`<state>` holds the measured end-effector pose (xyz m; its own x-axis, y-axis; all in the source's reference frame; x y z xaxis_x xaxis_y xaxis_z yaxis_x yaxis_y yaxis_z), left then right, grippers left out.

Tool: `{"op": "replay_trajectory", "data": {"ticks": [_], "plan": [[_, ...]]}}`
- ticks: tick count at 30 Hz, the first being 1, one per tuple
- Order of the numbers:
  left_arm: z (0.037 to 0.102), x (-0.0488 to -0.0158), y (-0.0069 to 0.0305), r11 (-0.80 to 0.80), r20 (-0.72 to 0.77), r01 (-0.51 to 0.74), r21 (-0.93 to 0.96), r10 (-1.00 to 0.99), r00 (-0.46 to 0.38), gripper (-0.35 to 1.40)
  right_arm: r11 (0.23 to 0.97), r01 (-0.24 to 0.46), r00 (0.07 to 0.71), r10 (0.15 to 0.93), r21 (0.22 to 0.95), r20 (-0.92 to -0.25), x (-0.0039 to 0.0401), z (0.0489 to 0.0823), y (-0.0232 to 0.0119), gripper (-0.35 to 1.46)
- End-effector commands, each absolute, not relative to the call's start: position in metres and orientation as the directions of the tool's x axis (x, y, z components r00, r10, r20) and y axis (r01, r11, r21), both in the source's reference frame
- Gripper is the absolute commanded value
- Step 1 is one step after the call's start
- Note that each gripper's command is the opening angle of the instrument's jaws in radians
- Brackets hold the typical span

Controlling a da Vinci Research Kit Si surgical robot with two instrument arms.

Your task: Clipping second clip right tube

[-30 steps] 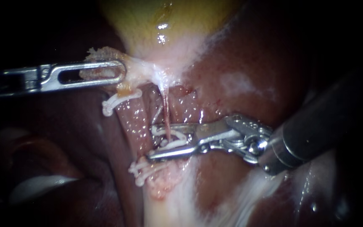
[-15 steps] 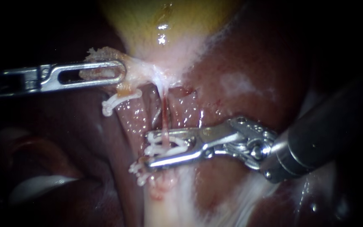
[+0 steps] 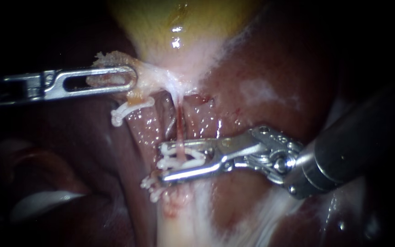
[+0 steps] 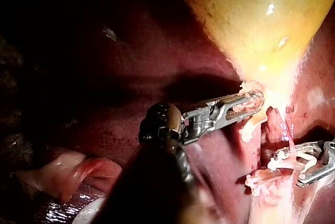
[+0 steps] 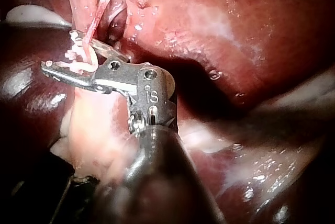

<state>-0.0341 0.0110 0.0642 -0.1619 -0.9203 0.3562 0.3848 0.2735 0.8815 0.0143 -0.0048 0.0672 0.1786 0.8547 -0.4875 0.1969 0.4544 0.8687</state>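
The right tube point(image 3: 179, 132), thin, soft and probably easy to tear, is sitting in the clip point(image 3: 195, 160) my right instrument point(image 3: 162, 162) is gripping, while my left instrument point(image 3: 133, 77) is pinching the gallbladder point(image 3: 184, 20).

— What can't you make out around the tube point(image 3: 178, 126)?
— Where it crosses the clip point(image 3: 186, 160) gripped in the right instrument point(image 3: 161, 162)'s jaws, the clip covers it. Whether the clip goes right round it, I cannot tell.
— And away from the tube?
— To its left, the left instrument point(image 3: 131, 78)'s lower jaw hides under the gallbladder point(image 3: 197, 27) tissue it grips. Both shafts run off the edges, and the right one is blurred.
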Motion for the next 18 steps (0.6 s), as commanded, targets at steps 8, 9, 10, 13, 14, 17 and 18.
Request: {"op": "replay_trajectory", "data": {"ticks": [8,9,10,13,14,17,18], "plan": [[0.0642,-0.0341,0.011,0.274,0.356,0.385,0.882,-0.92,-0.162,-0.35,0.403,0.188,0.19,0.88,0.896,-0.436,0.0139,0.0677,-0.0045,-0.08],[0.0642,-0.0341,0.011,0.274,0.356,0.385,0.882,-0.92,-0.162,-0.35,0.392,0.188,0.19,0.885,0.9,-0.425,0.0138,0.0678,-0.0044,-0.18],[0.0642,-0.0341,0.011,0.274,0.356,0.385,0.882,-0.92,-0.162,-0.35,0.387,0.186,0.194,0.887,0.903,-0.42,0.0137,0.0679,-0.0044,-0.31],[0.0642,-0.0341,0.011,0.274,0.356,0.385,0.882,-0.92,-0.162,-0.35,0.388,0.155,0.229,0.881,0.909,-0.415,0.0133,0.0682,-0.0042,-0.35],[0.0642,-0.0341,0.011,0.274,0.356,0.385,0.882,-0.92,-0.162,-0.35,0.392,0.137,0.239,0.878,0.909,-0.415,0.0132,0.0682,-0.0042,-0.35],[0.0642,-0.0341,0.011,0.274,0.356,0.385,0.882,-0.92,-0.162,-0.35,0.397,0.123,0.255,0.873,0.91,-0.416,0.013,0.0684,-0.0043,-0.35],[0.0642,-0.0341,0.011,0.274,0.356,0.385,0.882,-0.92,-0.162,-0.35,0.397,0.123,0.255,0.873,0.909,-0.416,0.013,0.0685,-0.0043,-0.35]]}}
